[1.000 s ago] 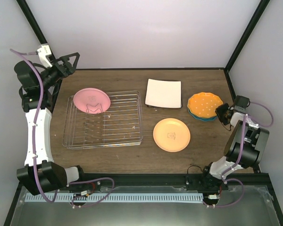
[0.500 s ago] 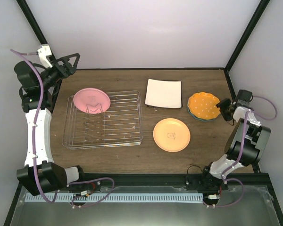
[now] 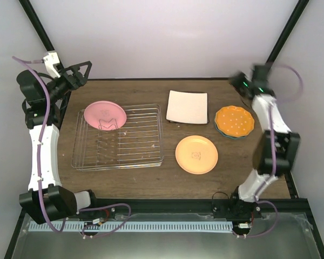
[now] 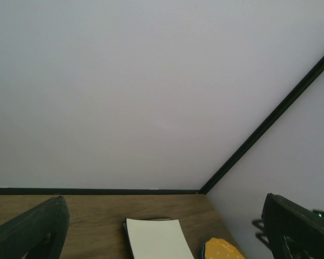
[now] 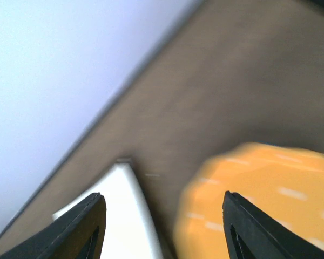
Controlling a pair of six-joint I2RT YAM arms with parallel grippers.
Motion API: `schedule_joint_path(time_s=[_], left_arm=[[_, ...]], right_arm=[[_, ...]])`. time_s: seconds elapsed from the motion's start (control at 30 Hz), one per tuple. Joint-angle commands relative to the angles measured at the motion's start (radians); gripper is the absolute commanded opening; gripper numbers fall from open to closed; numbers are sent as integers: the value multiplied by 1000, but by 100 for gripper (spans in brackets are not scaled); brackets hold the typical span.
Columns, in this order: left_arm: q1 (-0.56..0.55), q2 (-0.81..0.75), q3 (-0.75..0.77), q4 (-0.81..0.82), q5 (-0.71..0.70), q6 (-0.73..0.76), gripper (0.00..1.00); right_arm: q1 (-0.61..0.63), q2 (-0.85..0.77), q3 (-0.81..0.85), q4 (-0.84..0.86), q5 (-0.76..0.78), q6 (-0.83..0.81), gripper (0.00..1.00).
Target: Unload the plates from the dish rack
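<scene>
From above, the pink plate is seen in the dish rack's far left corner. The square plate, orange plate and orange dotted plate are laid on the bench. In the left wrist view, the left hand is held spread. In the blurred right wrist view, the right hand is also shown spread.

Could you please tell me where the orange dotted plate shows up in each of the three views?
Top external: the orange dotted plate lies at the right of the table.
Left wrist: at the bottom edge, right of centre.
Right wrist: blurred, at lower right.
Shared landmark: the white square plate beside it, seen in all three views.
</scene>
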Motion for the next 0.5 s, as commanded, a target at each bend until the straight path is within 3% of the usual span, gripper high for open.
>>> schedule_joint_path(time_s=[0.0,0.13,0.2,0.37,0.47], left_arm=[[-4,4,-1,23,8,-12,100],[-2,-1,7,0,0,14,100],[-1,-16,4,-17,-5,32,100],[-1,-55,-18,-63,-11,73,100],[0,-71,-37,-74,-14,85,100]], right_arm=[[336,246,495,102,-117,-92,60],[561,600,1021,-24,-195,-292,61],[624,681,1118,-4,-252,-347,61],[763,636,905,231,-342,-551,64],[805,620,824,290,-407,-616,64]])
